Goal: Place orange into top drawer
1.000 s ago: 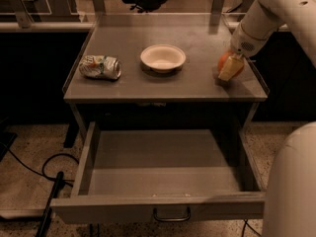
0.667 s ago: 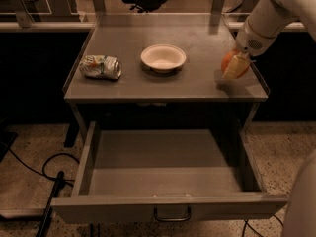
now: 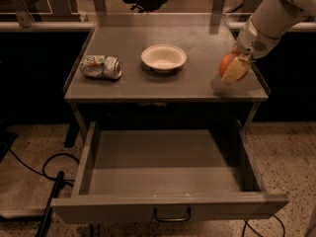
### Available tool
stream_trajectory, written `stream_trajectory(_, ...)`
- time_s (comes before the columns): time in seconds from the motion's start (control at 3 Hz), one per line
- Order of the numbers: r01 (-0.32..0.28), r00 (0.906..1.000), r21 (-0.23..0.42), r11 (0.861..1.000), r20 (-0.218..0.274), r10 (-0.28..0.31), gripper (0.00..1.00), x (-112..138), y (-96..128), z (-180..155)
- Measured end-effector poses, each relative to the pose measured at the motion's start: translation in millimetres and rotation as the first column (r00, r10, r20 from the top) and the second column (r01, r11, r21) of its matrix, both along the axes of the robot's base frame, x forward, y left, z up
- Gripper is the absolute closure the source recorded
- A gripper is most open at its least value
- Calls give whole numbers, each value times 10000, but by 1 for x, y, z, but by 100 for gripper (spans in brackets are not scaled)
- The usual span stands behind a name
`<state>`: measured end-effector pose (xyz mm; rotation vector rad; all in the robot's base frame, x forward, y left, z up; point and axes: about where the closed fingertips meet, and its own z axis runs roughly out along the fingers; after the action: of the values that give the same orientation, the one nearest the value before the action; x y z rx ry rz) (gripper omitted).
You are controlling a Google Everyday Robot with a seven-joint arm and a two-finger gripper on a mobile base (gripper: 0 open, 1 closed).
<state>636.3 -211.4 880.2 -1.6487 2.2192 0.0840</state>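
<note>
The orange (image 3: 226, 63) is at the right end of the grey counter top (image 3: 192, 80), held between the pale fingers (image 3: 237, 70) of my gripper (image 3: 232, 68). The gripper is shut on it and appears to hold it just above the surface, with a shadow under it. The arm comes down from the upper right. The top drawer (image 3: 168, 174) is pulled fully open below the counter, grey and empty, with its dark handle (image 3: 172, 215) at the front.
A white bowl (image 3: 163, 57) sits mid-counter and a crushed white-green can (image 3: 100, 66) lies at the left. The counter has low raised side edges. Black cables (image 3: 47, 174) lie on the speckled floor at the left.
The arm has pulled up and to the right, out of the lower right corner. The orange has shifted slightly and seems lifted in the gripper.
</note>
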Motion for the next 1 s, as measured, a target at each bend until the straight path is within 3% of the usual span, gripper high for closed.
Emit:
stream_trajectory(0.33,295,9996,16,9996,29,-295,100,0,-2,-1)
stream_trajectory(0.67,760,9971,188,9969,23,-760,100,-23,-2,3)
stream_trajectory(1.0,559,9980,373,9977,-302,-548,100,-62,14,-1)
